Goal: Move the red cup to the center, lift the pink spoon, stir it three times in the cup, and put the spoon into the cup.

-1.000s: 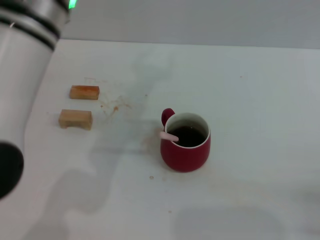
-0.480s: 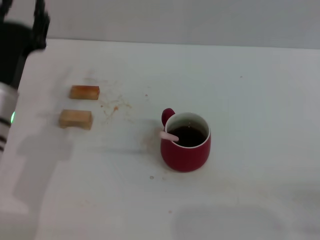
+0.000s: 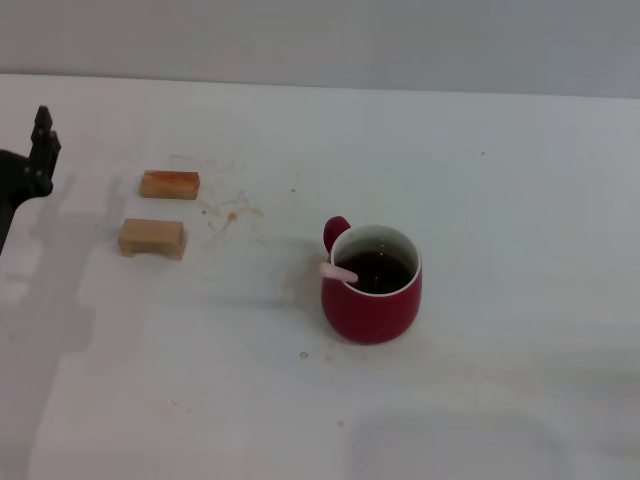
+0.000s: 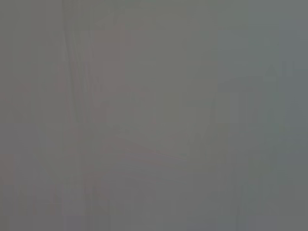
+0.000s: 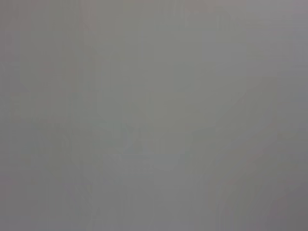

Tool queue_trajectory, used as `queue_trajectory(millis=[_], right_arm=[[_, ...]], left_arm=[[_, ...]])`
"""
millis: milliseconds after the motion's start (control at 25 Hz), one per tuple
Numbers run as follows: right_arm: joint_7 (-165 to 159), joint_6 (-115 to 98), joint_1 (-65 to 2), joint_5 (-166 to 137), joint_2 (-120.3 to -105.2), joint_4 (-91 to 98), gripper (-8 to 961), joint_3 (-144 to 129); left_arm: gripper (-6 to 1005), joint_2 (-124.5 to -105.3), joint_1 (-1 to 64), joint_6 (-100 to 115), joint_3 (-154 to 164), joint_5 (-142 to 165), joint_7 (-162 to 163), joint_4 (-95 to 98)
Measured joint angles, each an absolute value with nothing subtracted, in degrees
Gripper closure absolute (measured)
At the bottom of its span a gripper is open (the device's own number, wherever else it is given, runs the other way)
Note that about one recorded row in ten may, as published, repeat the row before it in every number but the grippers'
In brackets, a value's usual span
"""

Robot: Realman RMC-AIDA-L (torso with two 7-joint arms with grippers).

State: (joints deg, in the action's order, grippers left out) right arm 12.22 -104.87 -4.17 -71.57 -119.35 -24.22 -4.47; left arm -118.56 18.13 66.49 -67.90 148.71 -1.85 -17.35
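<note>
The red cup [image 3: 372, 290] stands upright near the middle of the white table [image 3: 500, 180], with dark liquid inside and its small handle toward the far left. The pink spoon [image 3: 338, 270] stands in the cup, its pale pink handle leaning over the left rim and its bowl hidden in the liquid. My left gripper [image 3: 38, 150] shows only as a dark part at the far left edge, well away from the cup and holding nothing that I can see. My right gripper is out of view. Both wrist views show only plain grey.
Two tan rectangular blocks [image 3: 169, 184] [image 3: 152, 238] lie on the left part of the table, near the left gripper. Small brown stains [image 3: 228, 214] mark the table between the blocks and the cup.
My left arm has pulled back to the left and out of most of the view. The cup and the spoon have not moved.
</note>
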Motion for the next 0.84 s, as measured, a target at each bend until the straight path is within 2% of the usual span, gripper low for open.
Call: queue_trajectory(millis=[560, 760, 840], right_arm=[[12.7, -104.1, -5.1, -71.4, -119.38, -24.1, 953, -4.4], [12.8, -104.1, -5.1, -71.5, -119.46, -23.6, 953, -4.4], [12.8, -104.1, -5.1, -71.7, -119.46, -23.5, 953, -4.5]], left_arm=[[398, -118.47, 16.8, 62.0, -67.0, 148.7, 3.2, -17.0], [227, -118.34, 16.8, 61.8, -66.7, 148.8, 5.0, -16.4], [227, -118.43, 16.8, 61.8, -66.7, 148.7, 5.1, -16.1]])
